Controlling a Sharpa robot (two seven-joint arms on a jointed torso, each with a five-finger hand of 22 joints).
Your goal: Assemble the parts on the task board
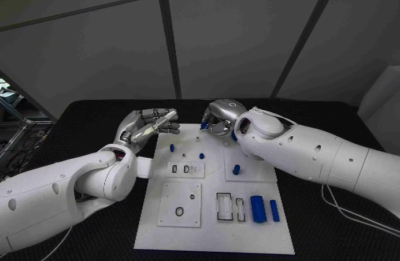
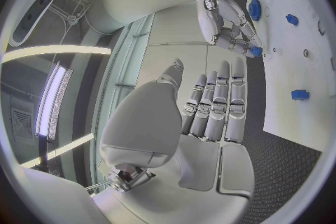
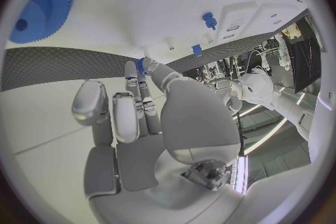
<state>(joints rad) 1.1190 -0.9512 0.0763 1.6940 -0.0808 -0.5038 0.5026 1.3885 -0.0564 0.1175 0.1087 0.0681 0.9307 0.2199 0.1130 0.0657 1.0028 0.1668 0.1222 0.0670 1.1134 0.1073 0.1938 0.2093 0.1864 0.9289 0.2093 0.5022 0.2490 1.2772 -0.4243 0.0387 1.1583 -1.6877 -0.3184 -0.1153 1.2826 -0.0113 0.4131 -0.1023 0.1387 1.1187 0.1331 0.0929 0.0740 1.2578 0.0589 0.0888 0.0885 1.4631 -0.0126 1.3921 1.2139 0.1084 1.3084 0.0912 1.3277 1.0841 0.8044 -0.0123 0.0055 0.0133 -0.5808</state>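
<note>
On the task board (image 1: 250, 238), two blue cylinders (image 1: 258, 208) lie beside its slotted holder (image 1: 225, 207), my left hand (image 1: 148, 124) hovers with fingers apart, holding nothing, while my right hand (image 1: 218, 118) pinches a small blue part (image 2: 257, 51) at the far edge

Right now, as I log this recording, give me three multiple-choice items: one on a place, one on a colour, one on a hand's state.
1. The two cylinders lie: A) on the task board's near right part; B) on the black table; C) in a hand.
2. The gear is: A) red; B) blue; C) grey.
3. The right hand: A) lies flat; B) grips the gear; C) pinches a small blue part.
Key: A, they lie beside the slots; B, plainly blue; C, the part sits between its fingertips.
</note>
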